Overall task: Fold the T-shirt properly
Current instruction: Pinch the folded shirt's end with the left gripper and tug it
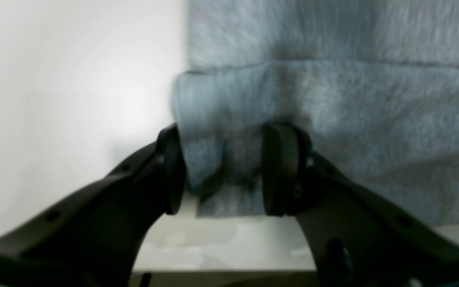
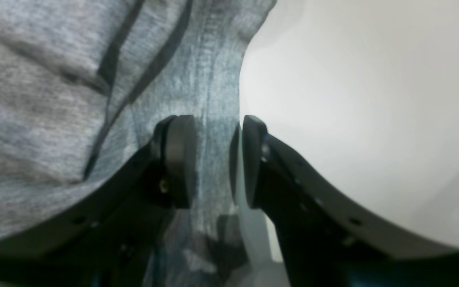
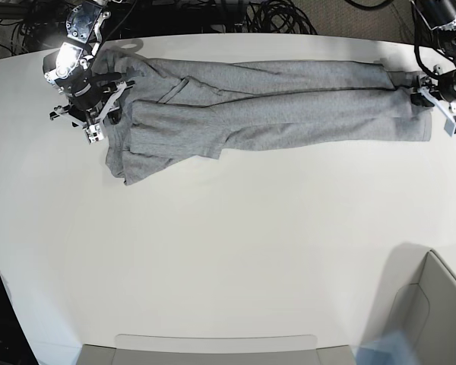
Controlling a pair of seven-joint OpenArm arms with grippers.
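The heather-grey T-shirt (image 3: 273,106) lies stretched in a long, narrow band across the far part of the white table. My left gripper (image 3: 425,90) is at its right end. In the left wrist view the gripper (image 1: 225,171) has a bunched fold of the T-shirt (image 1: 333,119) between its black pads. My right gripper (image 3: 99,114) is at the shirt's left end. In the right wrist view it (image 2: 213,159) is part open over the edge of the T-shirt (image 2: 34,99). Dark strips of shadow show in the folds there.
The white table (image 3: 213,251) stretches toward the front. A grey bin (image 3: 433,319) stands at the front right corner. A flat grey tray edge (image 3: 213,346) is at the front. Black cables (image 3: 273,15) lie behind the table.
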